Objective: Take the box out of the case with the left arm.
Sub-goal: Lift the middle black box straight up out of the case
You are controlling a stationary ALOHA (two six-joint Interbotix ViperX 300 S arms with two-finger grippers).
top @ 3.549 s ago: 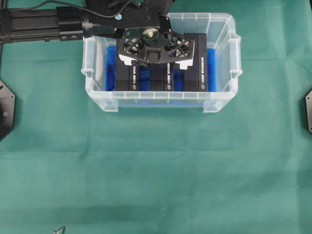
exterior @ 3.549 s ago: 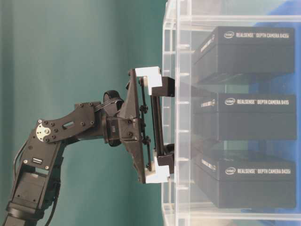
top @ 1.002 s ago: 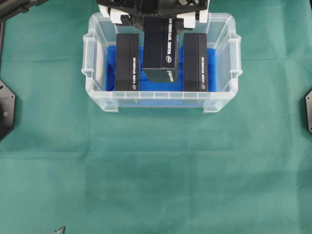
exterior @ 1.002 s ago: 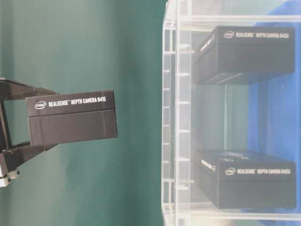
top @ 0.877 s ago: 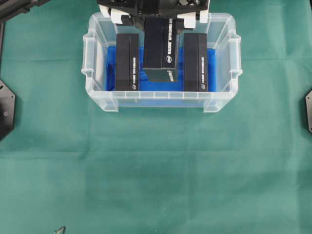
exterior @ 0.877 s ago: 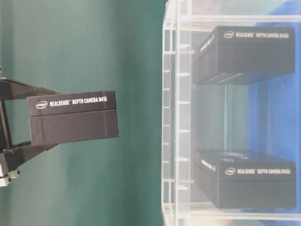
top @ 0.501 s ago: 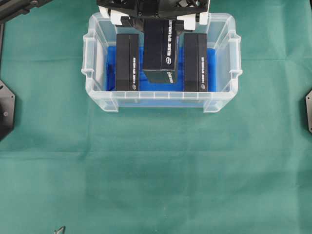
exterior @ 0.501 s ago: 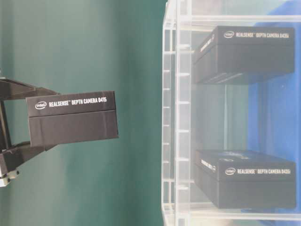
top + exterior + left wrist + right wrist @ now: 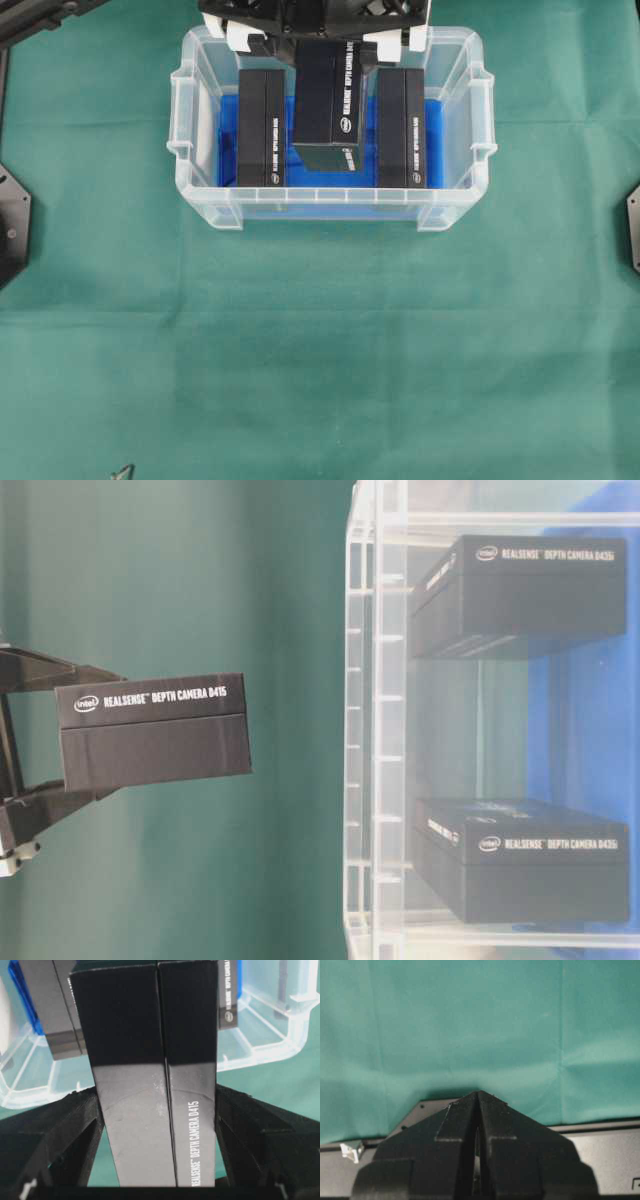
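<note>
My left gripper point(image 9: 322, 42) is shut on a black box point(image 9: 330, 100) printed "RealSense Depth Camera D415". It holds the box by its two long sides, lifted above the middle of the clear case point(image 9: 200, 190) with the blue floor. The table-level view shows the box point(image 9: 150, 730) well apart from the case's rim point(image 9: 380, 730). In the left wrist view the box point(image 9: 155, 1085) fills the space between the black fingers point(image 9: 75, 1120). My right gripper point(image 9: 479, 1097) is shut with nothing in it, over green cloth.
Two more black boxes point(image 9: 262, 125) point(image 9: 402, 125) stand in the case, left and right of a bare blue gap. Black arm bases sit at the left edge point(image 9: 10, 225) and the right edge point(image 9: 632, 230). Green cloth point(image 9: 320, 350) covers the table.
Since the earliest frames the left gripper has risen out of the case with the middle box in its grip. Over the last second nothing has visibly moved.
</note>
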